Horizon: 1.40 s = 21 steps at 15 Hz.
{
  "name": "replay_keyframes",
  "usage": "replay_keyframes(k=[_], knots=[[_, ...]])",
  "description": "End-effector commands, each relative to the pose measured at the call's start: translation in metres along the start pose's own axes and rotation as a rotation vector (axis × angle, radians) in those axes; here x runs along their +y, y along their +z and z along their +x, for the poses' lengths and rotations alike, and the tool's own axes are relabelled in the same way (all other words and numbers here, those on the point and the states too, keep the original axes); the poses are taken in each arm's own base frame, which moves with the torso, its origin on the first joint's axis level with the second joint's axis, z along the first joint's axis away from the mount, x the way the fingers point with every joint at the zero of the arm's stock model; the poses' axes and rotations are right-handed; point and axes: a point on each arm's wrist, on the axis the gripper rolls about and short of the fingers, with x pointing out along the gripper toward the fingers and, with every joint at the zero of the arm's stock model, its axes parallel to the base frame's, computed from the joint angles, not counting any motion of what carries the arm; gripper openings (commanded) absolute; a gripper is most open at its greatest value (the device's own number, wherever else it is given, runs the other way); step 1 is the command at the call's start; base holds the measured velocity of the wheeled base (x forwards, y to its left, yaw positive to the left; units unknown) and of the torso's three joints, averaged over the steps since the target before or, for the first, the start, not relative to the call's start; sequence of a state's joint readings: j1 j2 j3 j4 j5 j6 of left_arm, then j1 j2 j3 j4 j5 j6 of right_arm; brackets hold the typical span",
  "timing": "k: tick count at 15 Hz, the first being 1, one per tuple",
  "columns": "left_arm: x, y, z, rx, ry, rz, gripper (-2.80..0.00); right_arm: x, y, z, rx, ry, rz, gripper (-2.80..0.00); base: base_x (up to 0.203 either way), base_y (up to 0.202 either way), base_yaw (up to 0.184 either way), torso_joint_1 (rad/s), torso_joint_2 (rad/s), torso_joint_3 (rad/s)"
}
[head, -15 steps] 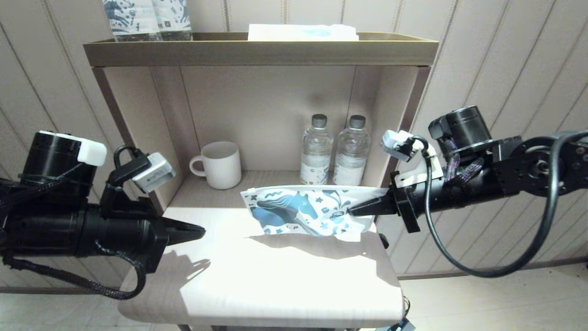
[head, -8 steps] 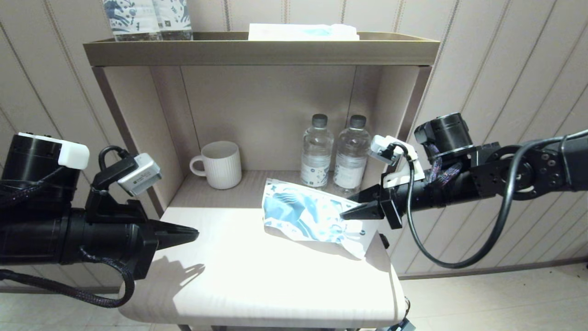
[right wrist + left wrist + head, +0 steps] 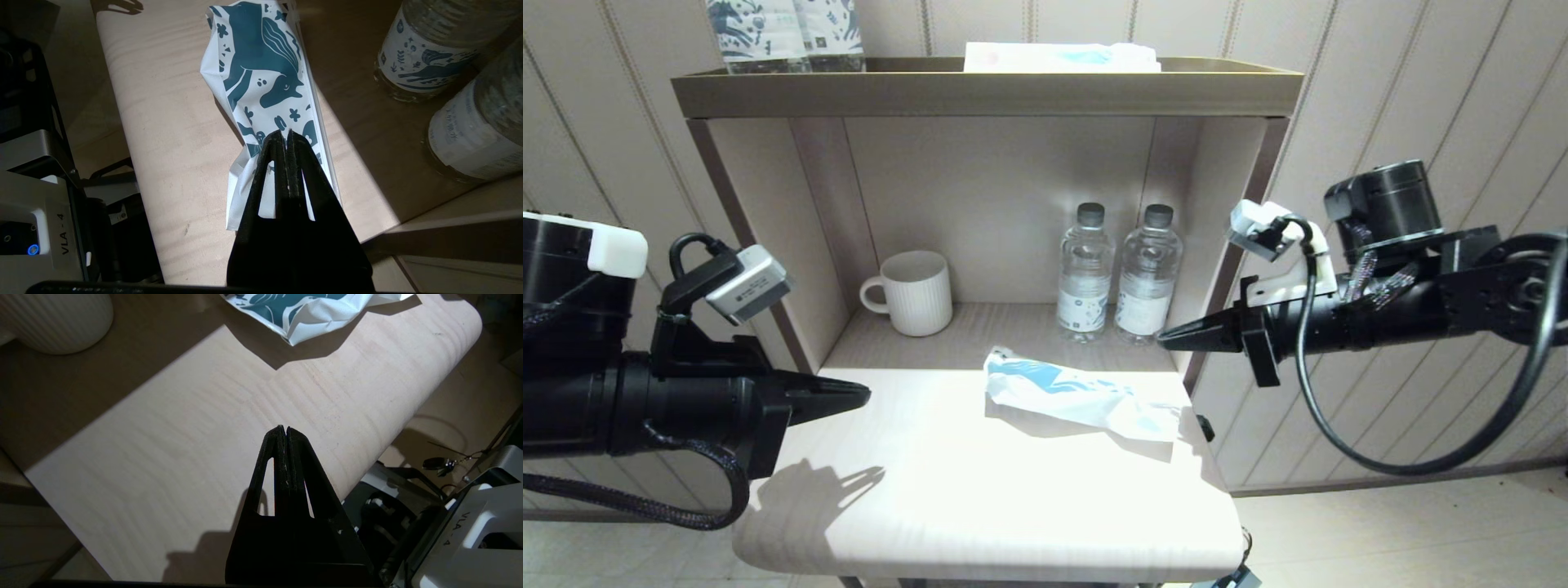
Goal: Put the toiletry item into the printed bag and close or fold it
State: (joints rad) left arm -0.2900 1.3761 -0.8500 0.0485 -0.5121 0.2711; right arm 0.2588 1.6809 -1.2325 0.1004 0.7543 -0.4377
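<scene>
The printed bag (image 3: 1078, 396) lies crumpled on its side on the pale table (image 3: 980, 506), near the right back corner. Its teal horse print faces up in the right wrist view (image 3: 265, 81). My right gripper (image 3: 1164, 339) hovers above the bag's right end, shut and holding nothing, and its tip (image 3: 286, 132) is clear of the bag. My left gripper (image 3: 866, 394) is shut and empty over the table's left side (image 3: 284, 428), well away from the bag (image 3: 310, 314). The toiletry item is out of view.
In the shelf niche behind the table stand a white ribbed cup (image 3: 915, 292) and two water bottles (image 3: 1085, 273) (image 3: 1147, 273). The top tray (image 3: 980, 86) carries upright printed packs (image 3: 784, 33) and a flat white-and-blue packet (image 3: 1062, 57).
The right gripper held the bag up by its right end, then let it go. The bag dropped onto the table, and the gripper rose and drew back right. The left arm slid slightly left.
</scene>
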Motion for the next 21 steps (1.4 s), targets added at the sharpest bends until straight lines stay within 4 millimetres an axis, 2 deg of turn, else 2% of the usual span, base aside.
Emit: replay_keyframes(k=[1, 4, 6, 8, 10, 12, 14, 16, 17, 19, 21], knots=[[-0.003, 0.004, -0.006, -0.023, 0.005, 0.000, -2.80, 0.014, 0.012, -0.022, -0.043, -0.023, -0.044, -2.80, 0.000, 0.000, 0.000, 0.000, 0.00, 0.000], [-0.017, 0.006, -0.033, -0.079, 0.040, -0.018, -2.80, 0.041, 0.012, -0.047, -0.065, -0.034, -0.066, -2.80, 0.000, 0.000, 0.000, 0.000, 0.00, 0.000], [-0.034, -0.001, -0.063, -0.092, 0.122, -0.039, -2.80, 0.063, 0.000, -0.068, -0.056, -0.061, -0.056, -2.80, 0.000, 0.000, 0.000, 0.000, 0.00, 0.000], [-0.055, -0.013, -0.096, -0.115, 0.191, -0.090, -2.80, 0.089, -0.011, -0.099, -0.056, -0.151, -0.026, -2.80, 0.000, 0.000, 0.000, 0.000, 0.00, 0.000], [-0.080, -0.031, -0.132, -0.154, 0.259, -0.166, -2.80, 0.127, -0.023, -0.137, -0.069, -0.242, 0.007, -2.80, 0.000, 0.000, 0.000, 0.000, 0.00, 0.000], [-0.100, -0.054, -0.161, -0.188, 0.397, -0.224, -2.80, 0.172, -0.039, -0.169, -0.076, -0.338, 0.057, -2.80, 0.000, 0.000, 0.000, 0.000, 0.00, 0.000], [-0.119, -0.086, -0.185, -0.210, 0.524, -0.274, -2.80, 0.212, -0.066, -0.184, -0.059, -0.440, 0.118, -2.80, 0.000, 0.000, 0.000, 0.000, 0.00, 0.000], [-0.138, -0.118, -0.197, -0.193, 0.632, -0.332, -2.80, 0.224, -0.106, -0.174, 0.038, -0.469, 0.239, -2.80, 0.000, 0.000, 0.000, 0.000, 0.00, 0.000], [-0.147, -0.128, -0.195, -0.185, 0.714, -0.372, -2.80, 0.229, -0.118, -0.172, 0.056, -0.454, 0.253, -2.80, 0.000, 0.000, 0.000, 0.000, 0.00, 0.000], [-0.164, -0.157, -0.188, -0.215, 0.808, -0.384, -2.80, 0.243, -0.129, -0.175, 0.025, -0.419, 0.243, -2.80, 0.000, 0.000, 0.000, 0.000, 0.00, 0.000], [-0.161, -0.189, -0.167, -0.190, 0.818, -0.367, -2.80, 0.263, -0.142, -0.181, -0.069, -0.501, 0.261, -2.80, 0.000, 0.000, 0.000, 0.000, 0.00, 0.000]])
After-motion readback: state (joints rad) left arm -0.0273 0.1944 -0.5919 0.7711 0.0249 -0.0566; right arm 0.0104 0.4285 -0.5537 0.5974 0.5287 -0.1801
